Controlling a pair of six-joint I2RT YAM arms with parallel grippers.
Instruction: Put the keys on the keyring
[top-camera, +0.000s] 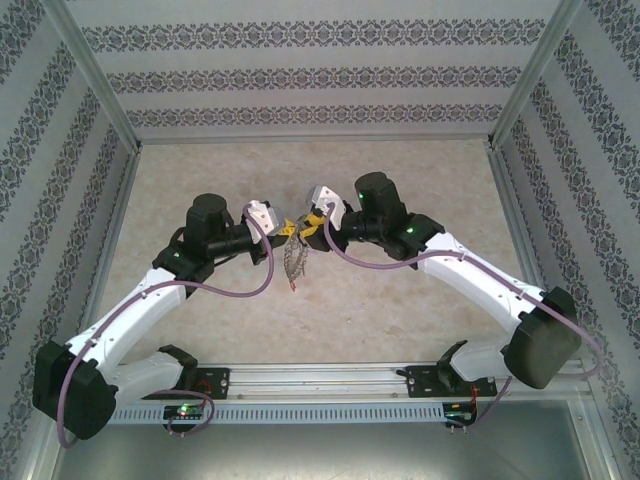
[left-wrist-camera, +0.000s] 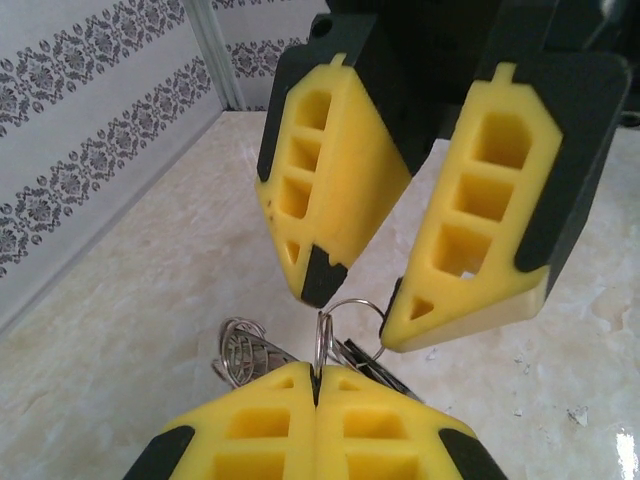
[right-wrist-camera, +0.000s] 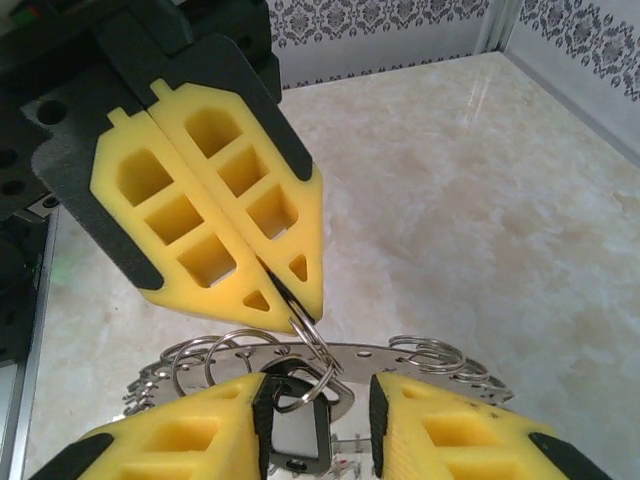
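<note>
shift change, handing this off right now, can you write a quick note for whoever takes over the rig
Left gripper: shut, pinching a small split ring at its fingertips.
Right gripper: open, fingers either side of a black loop, not clamped on it.
Things: the keyring, a flat metal loop carrying several small rings, sits just below both grippers, above the middle of the table.
Done: the ring is held and the black loop sits right by it. I cannot tell whether any key is threaded on.
Left: probably grip a key and work it onto the ring. The other keys' status is unclear.
</note>
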